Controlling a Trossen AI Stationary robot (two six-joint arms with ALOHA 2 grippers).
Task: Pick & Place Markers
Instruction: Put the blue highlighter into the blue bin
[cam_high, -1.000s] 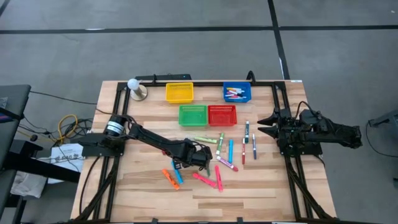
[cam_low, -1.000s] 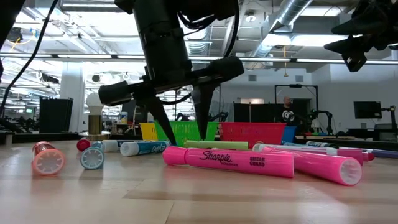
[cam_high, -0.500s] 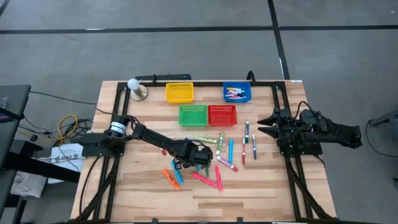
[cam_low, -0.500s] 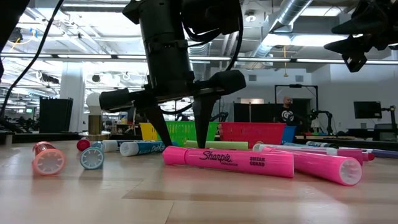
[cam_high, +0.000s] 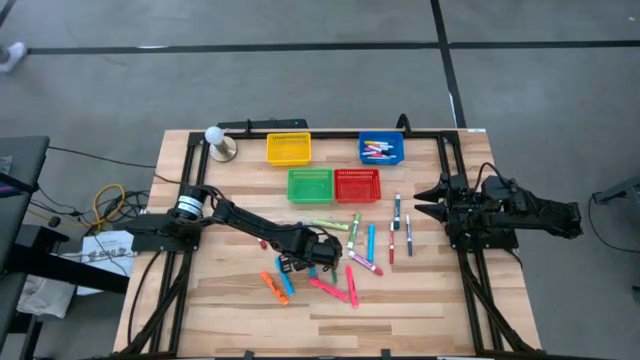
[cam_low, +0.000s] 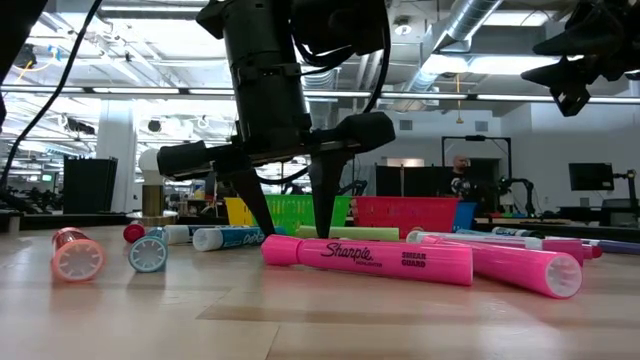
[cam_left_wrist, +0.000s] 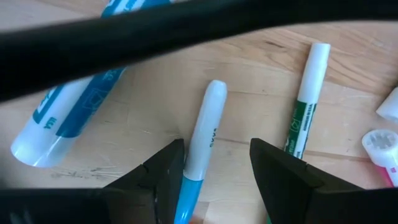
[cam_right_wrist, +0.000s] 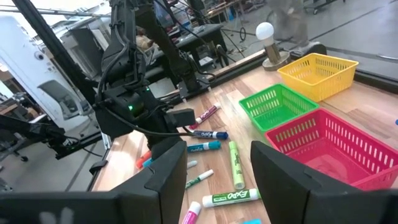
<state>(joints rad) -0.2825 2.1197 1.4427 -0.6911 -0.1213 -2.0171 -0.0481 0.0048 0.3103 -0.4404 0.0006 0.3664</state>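
Blue and white, the slim marker (cam_left_wrist: 200, 144) I am lined up on lies flat on the wooden table (cam_high: 230, 300), and my left gripper (cam_high: 318, 262) stands over it with its two dark fingers (cam_left_wrist: 152, 180) set apart, one on each side of the barrel; I see wood between each finger and the pen, so the jaws are released and grip nothing; from the low view the fingertips reach down to the boards or just above them, and I cannot tell whether they touch; a fatter blue marker (cam_left_wrist: 71, 112) lies just beside on one side and a green-and-white marker (cam_left_wrist: 303, 112) on the other.

The rest of the markers (cam_high: 352, 262) are scattered across the middle of the table, pink, orange, green and blue ones near the left gripper, and a few thin ones (cam_high: 397, 225) farther toward the right arm; a long pink highlighter (cam_low: 365, 260) lies across the front of the low view; some markers already sit in the blue basket (cam_high: 381, 149) at the far edge; the yellow basket (cam_high: 288, 148), green basket (cam_high: 310, 184) and red basket (cam_high: 357, 184) stand near it.

My right gripper (cam_high: 421, 199) waits at the table's right edge, raised off the surface, its fingers (cam_right_wrist: 168, 174) parted and holding nothing.
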